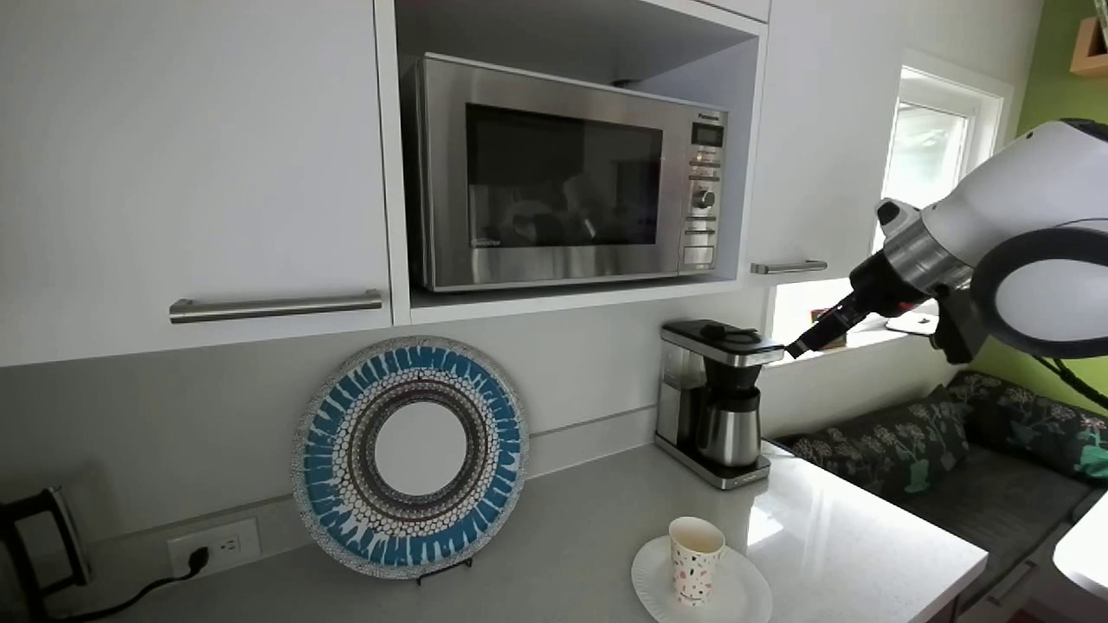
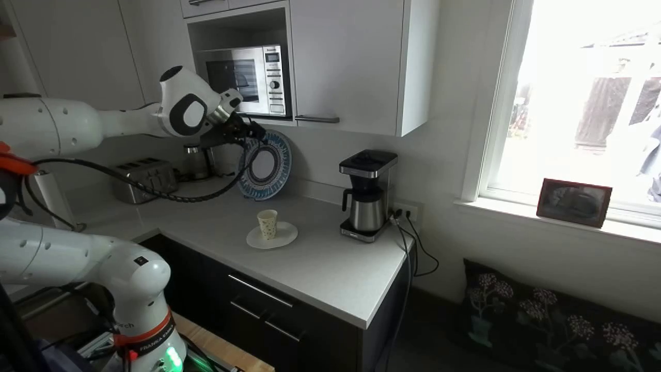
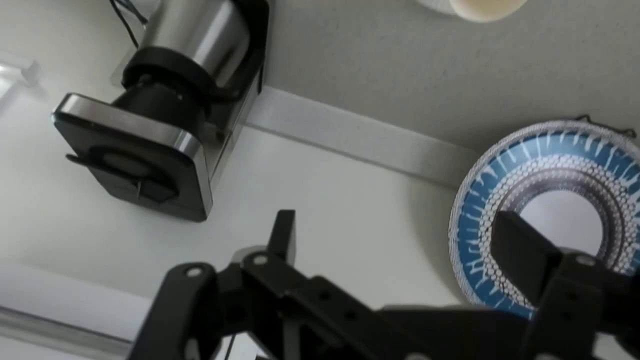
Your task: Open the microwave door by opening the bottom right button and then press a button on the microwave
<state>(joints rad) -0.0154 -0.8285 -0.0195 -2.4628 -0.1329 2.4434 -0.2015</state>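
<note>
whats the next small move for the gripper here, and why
Probably raise the open gripper toward the bottom right button of the microwave. The door looks shut, and in both exterior views the gripper appears lower than that button.

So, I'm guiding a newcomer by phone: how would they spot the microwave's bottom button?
Find the steel microwave in the open cabinet niche. Down its right side runs a control panel with a display and a round knob. The bottom button sits lowest there, a rectangle clearly taller than the slim bars above it.
</note>
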